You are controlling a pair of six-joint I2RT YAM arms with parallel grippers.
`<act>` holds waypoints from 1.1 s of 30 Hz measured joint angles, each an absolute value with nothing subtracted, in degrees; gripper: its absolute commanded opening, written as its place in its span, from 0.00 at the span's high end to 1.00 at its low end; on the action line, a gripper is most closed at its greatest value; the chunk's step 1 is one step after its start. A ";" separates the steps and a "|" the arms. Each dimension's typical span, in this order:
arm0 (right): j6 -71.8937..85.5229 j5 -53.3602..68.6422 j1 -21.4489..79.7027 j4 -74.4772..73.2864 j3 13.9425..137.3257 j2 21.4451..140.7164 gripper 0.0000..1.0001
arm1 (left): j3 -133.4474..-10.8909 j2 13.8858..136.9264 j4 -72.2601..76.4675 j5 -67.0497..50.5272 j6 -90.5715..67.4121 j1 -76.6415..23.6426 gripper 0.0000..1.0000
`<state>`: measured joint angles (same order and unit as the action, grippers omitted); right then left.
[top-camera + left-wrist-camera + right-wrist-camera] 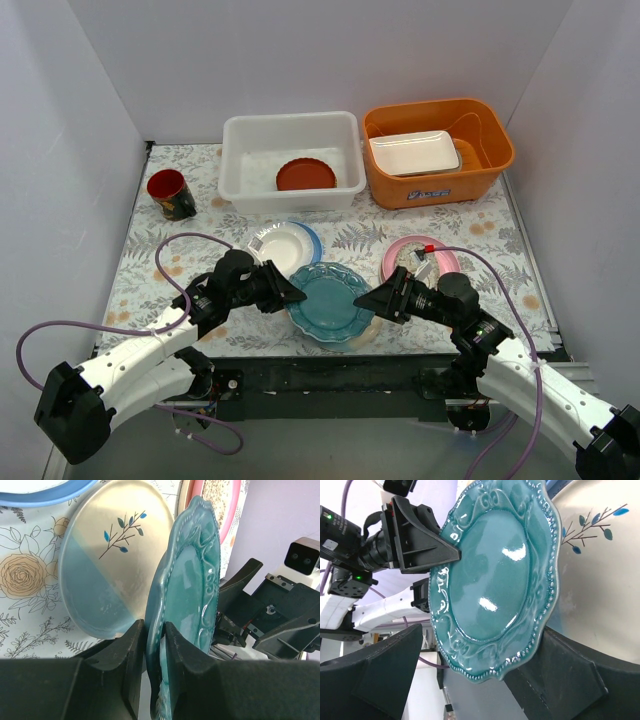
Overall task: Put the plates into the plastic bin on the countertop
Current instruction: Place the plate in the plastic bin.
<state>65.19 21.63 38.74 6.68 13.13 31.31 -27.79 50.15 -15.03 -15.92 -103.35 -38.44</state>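
The teal scalloped plate (330, 300) is at the front middle of the countertop (150, 270), over a cream leaf-patterned plate (110, 555). My left gripper (295, 295) is shut on the teal plate's left rim (185, 580), one finger above and one below. My right gripper (372, 300) is open at the plate's right edge (495, 580), its fingers wide apart either side of the rim. A white plate on a light blue plate (285, 245) lies behind, and a pink plate (420, 262) to the right. A red plate (305, 175) lies in the white plastic bin (240, 170).
An orange tub (437, 185) holding a white rectangular tray (413, 152) stands right of the bin. A red cup (170, 193) stands at the back left. White walls close in both sides. Purple cables loop beside both arms.
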 measured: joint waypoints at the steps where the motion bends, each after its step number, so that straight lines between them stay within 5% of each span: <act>1: 64.88 21.63 38.74 6.42 13.15 31.31 0.02 | -27.79 50.17 -15.05 -15.86 -103.35 -38.44 1.00; 33: 62.37 19.62 38.63 1.83 12.21 24.67 0.02 | -56.99 79.22 -22.61 -9.52 -91.00 -34.72 1.00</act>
<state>62.37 19.62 38.63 1.83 12.21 24.67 -56.99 79.22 -22.61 -9.52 -91.00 -34.72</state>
